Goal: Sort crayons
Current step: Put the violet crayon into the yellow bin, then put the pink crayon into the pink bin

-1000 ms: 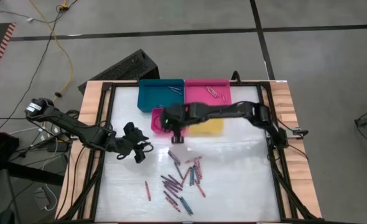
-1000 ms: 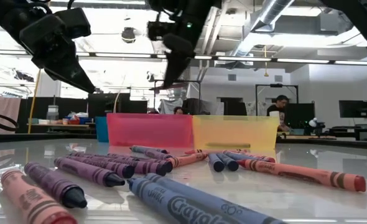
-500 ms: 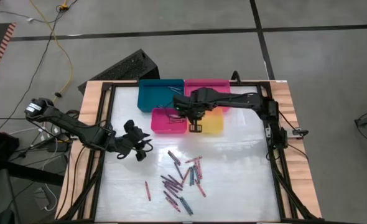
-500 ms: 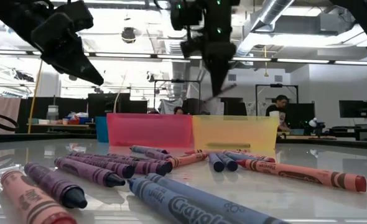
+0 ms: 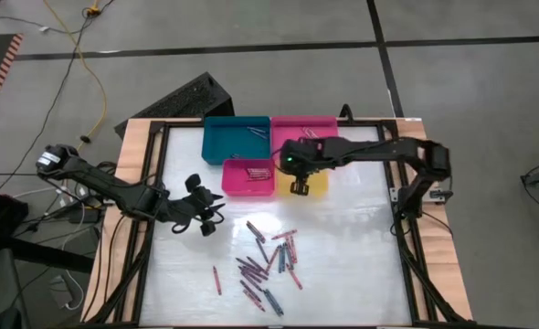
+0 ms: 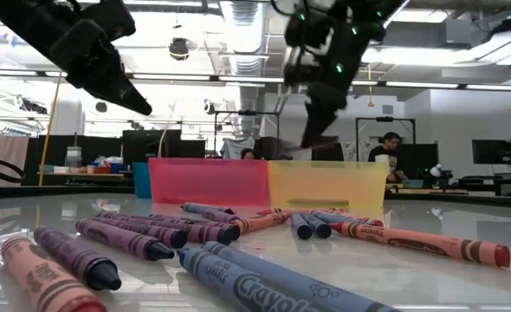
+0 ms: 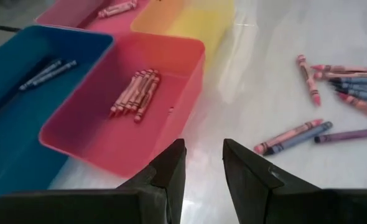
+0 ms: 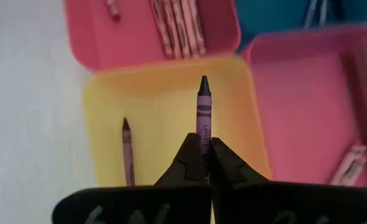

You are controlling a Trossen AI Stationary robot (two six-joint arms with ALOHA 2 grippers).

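Note:
My right gripper (image 5: 299, 185) hangs over the yellow tray (image 5: 317, 187), shut on a purple crayon (image 8: 203, 112). One more purple crayon (image 8: 127, 152) lies in that tray. The red tray (image 5: 248, 176) holds several red crayons (image 7: 135, 93). The blue tray (image 5: 236, 139) and pink tray (image 5: 304, 131) stand behind them with a few crayons each. A loose pile of crayons (image 5: 269, 260) lies on the white table. My left gripper (image 7: 203, 167) hovers open near the table's left side, short of the red tray, with nothing between its fingers. My right gripper pinches the purple crayon's blunt end (image 8: 203, 140) between its two fingertips. The crayon lies about level, across the fingers, its dark tip (image 8: 203, 82) pointing away from them. The fingers slant downward. The crayon is lifted clear above the yellow tray's floor.
The four trays stand in a block at the table's far middle. A black frame and wooden rails (image 5: 137, 183) edge the table. Bare white surface (image 5: 352, 247) lies to the right of the pile. In the low view, a person (image 6: 392, 152) sits far off in the room.
My right gripper has carried the purple crayon toward the table's right edge, from beside the red tray to above the yellow tray, staying shut. My left gripper has turned a little at the wrist without leaving its place.

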